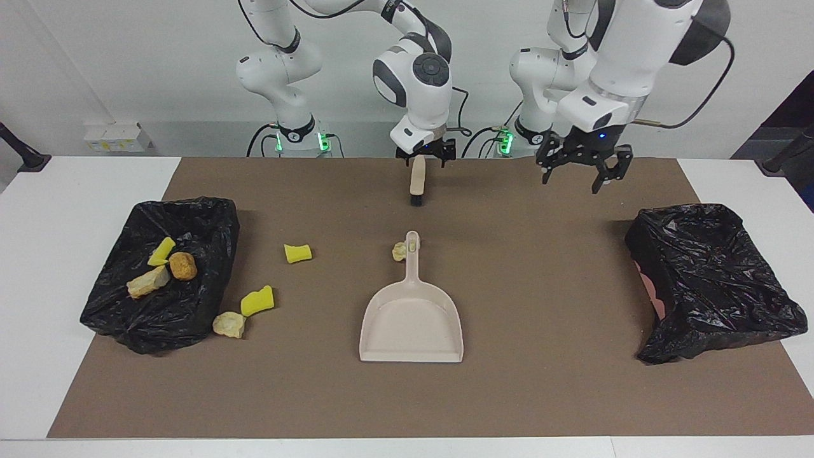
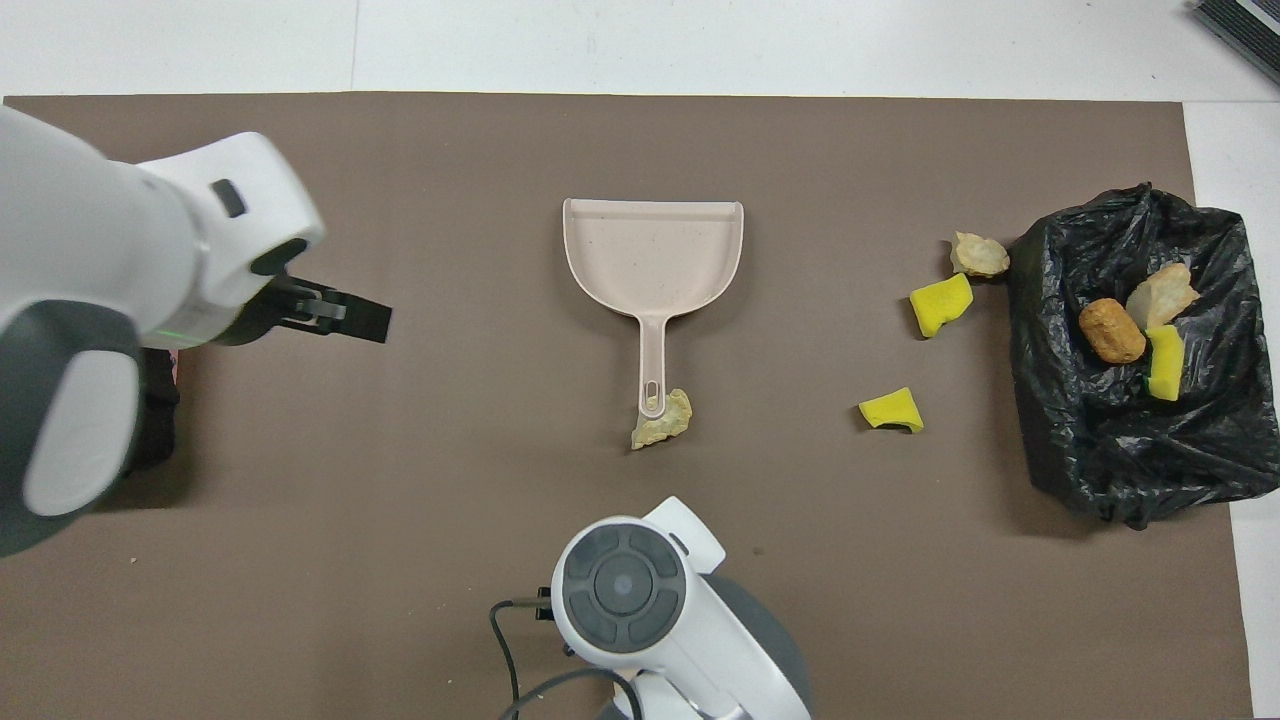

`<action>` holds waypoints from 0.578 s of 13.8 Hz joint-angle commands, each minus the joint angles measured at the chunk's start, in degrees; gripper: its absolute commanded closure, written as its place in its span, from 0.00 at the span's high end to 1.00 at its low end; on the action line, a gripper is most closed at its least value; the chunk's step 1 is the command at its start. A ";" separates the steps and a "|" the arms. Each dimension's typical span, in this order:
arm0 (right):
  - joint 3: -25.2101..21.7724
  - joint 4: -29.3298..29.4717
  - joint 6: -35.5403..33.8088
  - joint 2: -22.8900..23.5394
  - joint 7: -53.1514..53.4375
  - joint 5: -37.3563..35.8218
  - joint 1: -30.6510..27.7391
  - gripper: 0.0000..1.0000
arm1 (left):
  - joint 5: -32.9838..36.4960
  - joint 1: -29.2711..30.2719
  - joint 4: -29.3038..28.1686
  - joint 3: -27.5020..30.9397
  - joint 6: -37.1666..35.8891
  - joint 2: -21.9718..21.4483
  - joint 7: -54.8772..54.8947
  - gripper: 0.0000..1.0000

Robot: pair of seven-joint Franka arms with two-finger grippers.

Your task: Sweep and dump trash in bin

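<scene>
**Yellow and tan on brown**

Brown mat [image 1: 540, 381] across a white table [image 1: 63, 254]. Bright yellow sponge pieces [image 1: 297, 253] and tan crumbly chunks [image 1: 229, 324] stand out. Glossy black bin bags [image 1: 712, 280], a beige dustpan [image 1: 412, 327], a beige-handled brush [image 1: 418, 181], white-and-grey arms [image 1: 416, 83].

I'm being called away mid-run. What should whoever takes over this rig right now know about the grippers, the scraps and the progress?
Right gripper: open, over the beige-handled brush lying near the robots.
Left gripper: open, empty, raised over the brown mat.
Beige plastic dustpan: flat mid-mat, empty.
Done: three scraps in the black-bagged bin at the right arm's end.
Left: four on the mat, a tan crumbly chunk beside the dustpan handle, two yellow sponge pieces and another tan chunk toward that bin.
</scene>
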 commanded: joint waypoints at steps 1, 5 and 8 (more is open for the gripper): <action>-0.33 -9.63 3.71 -7.29 0.62 3.91 2.13 1.00 | 0.46 -5.38 -2.27 0.75 6.11 2.77 -7.05 1.00; -0.24 -14.21 4.93 -9.33 2.46 8.40 6.87 1.00 | 0.37 -10.48 -2.53 0.83 13.75 7.60 -15.48 1.00; -0.24 -18.77 11.16 -8.01 3.70 8.49 9.78 1.00 | 0.46 -11.11 -1.57 0.83 18.42 11.74 -16.56 1.00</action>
